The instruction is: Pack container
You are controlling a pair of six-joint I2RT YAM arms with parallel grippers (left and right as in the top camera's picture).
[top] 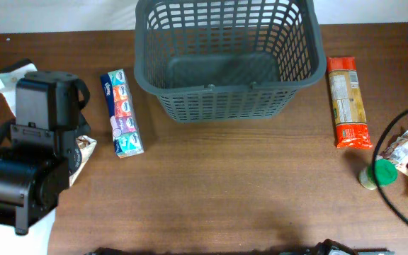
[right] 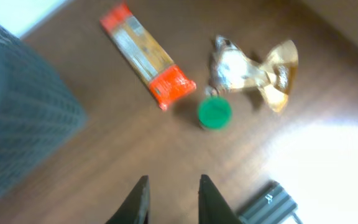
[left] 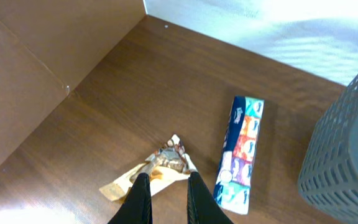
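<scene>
The container (top: 225,53), a dark grey slotted basket, stands empty at the table's back centre; its wall shows in the left wrist view (left: 347,143) and the right wrist view (right: 17,106). My left gripper (left: 166,177) hovers over a crumpled tan snack wrapper (left: 160,165), its fingers drawn nearly together with nothing between them. Beside it lies a blue tissue pack (left: 240,152) (top: 122,113). My right gripper (right: 173,180) hangs slightly open and empty above bare table, short of a green-lidded jar (right: 214,113), an orange pasta packet (right: 146,55) and a crinkled snack bag (right: 253,68).
The left arm (top: 27,177) covers the table's left side. The pasta packet (top: 348,103), jar (top: 381,173) and snack bag (top: 402,149) lie along the right edge. A black ribbed part (right: 269,202) sits low in the right wrist view.
</scene>
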